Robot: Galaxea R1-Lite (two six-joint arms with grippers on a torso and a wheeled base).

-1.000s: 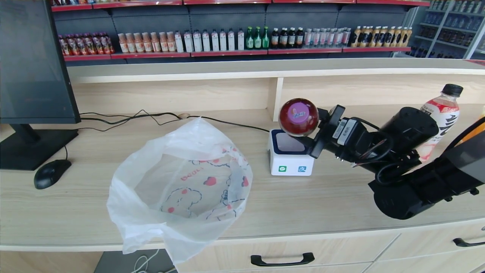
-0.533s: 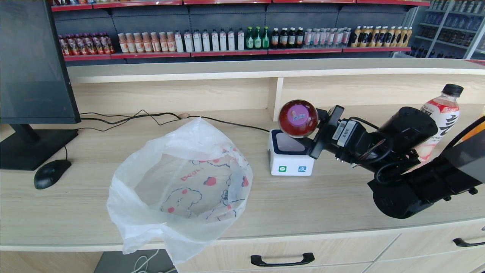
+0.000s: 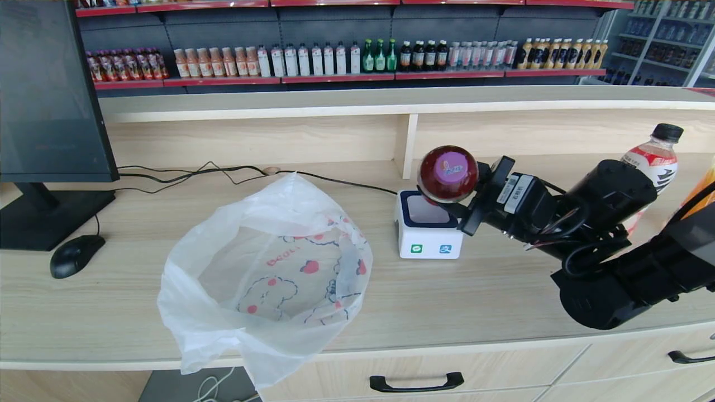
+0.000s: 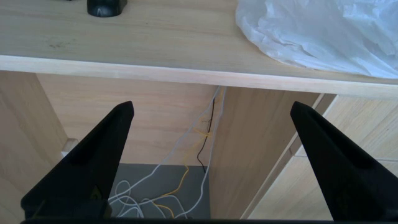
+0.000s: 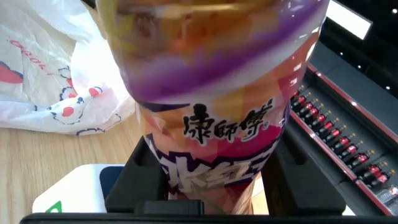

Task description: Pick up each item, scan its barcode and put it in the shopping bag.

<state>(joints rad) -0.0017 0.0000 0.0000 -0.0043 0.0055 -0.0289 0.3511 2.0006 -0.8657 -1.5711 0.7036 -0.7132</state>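
Observation:
My right gripper [image 3: 466, 192] is shut on a drink bottle [image 3: 448, 173] with a purple cap, held upright just above the white barcode scanner [image 3: 427, 230]. In the right wrist view the bottle [image 5: 217, 81] has a purple and orange label, with the scanner [image 5: 78, 193] below it and the bag [image 5: 56, 74] beyond. The white plastic shopping bag [image 3: 268, 273], printed with red hearts, stands open at the counter's front. My left gripper [image 4: 208, 162] hangs open below the counter edge, its fingers wide apart, holding nothing.
A second bottle [image 3: 648, 167] with a black cap stands at the counter's right. A monitor [image 3: 50, 111] and a black mouse [image 3: 75, 254] sit at the left. Cables [image 3: 223, 170] run along the back. Drawer handles [image 3: 416, 382] line the front.
The right arm has shifted slightly to the right with the bottle, which stays over the scanner. The bag and the left gripper have not moved.

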